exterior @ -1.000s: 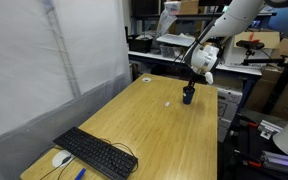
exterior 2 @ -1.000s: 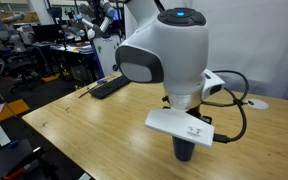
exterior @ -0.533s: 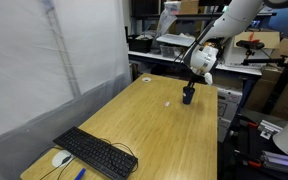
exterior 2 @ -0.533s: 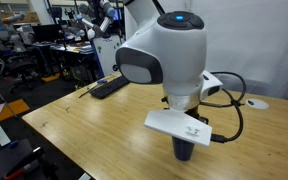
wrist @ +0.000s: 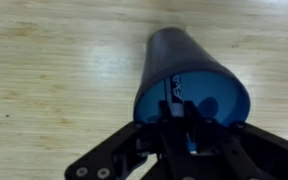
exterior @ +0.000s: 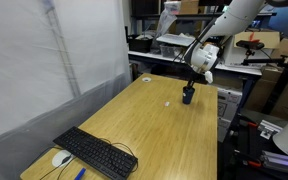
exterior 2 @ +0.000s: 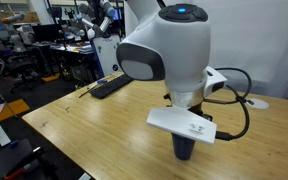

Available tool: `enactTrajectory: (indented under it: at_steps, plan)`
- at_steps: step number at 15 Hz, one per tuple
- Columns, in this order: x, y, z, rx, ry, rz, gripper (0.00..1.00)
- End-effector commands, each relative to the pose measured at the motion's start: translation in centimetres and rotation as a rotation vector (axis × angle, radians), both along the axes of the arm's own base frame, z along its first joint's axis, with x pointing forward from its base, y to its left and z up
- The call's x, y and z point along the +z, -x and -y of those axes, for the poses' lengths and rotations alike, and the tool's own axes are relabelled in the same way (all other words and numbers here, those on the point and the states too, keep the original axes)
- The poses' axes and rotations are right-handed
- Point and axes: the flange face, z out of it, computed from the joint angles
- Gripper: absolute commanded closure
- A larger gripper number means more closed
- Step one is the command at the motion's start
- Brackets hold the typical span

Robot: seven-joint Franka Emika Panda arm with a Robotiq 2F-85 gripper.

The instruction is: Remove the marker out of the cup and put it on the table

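A dark blue cup (wrist: pixel 189 55) stands on the wooden table (wrist: pixel 44 70), near the far edge in an exterior view (exterior: pixel 188 97) and under my wrist in the other (exterior 2: pixel 184 149). A dark marker (wrist: pixel 176 88) with white lettering stands inside the cup. My gripper (wrist: pixel 180 115) is directly above the cup's mouth, fingers reaching in and shut on the marker's upper end. In both exterior views the marker is hidden by the gripper (exterior: pixel 191 86) and the wrist.
A black keyboard (exterior: pixel 96 152) and a white round cable-hole cover lie at the table's near end. A small white object (exterior: pixel 168 103) lies beside the cup. A grey curtain (exterior: pixel 44 70) runs along one side. Cluttered benches stand behind the table.
The wrist has shifted very slightly sideways over the cup. The cup has not moved.
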Motion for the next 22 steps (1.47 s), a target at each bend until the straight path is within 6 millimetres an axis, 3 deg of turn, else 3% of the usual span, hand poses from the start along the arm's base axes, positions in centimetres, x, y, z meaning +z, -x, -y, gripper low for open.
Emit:
enactTrajectory:
  at_steps: [1, 5, 8, 13, 15, 18, 22]
  plan:
    - [2.6, 0.9, 0.2, -0.011, 0.002, 0.025, 0.95]
    - [5.2, 2.1, 0.4, -0.028, 0.006, 0.023, 0.95]
    - [8.2, 2.8, -0.3, -0.012, 0.031, 0.015, 0.95]
    - [15.2, 0.9, -2.0, 0.022, 0.068, 0.072, 0.95]
    - [17.0, 0.0, -3.0, 0.047, 0.075, 0.063, 0.95]
    - [16.7, -0.2, -5.5, 0.087, 0.059, -0.058, 0.95]
    - [14.1, 0.1, -9.9, 0.127, 0.018, -0.250, 0.95]
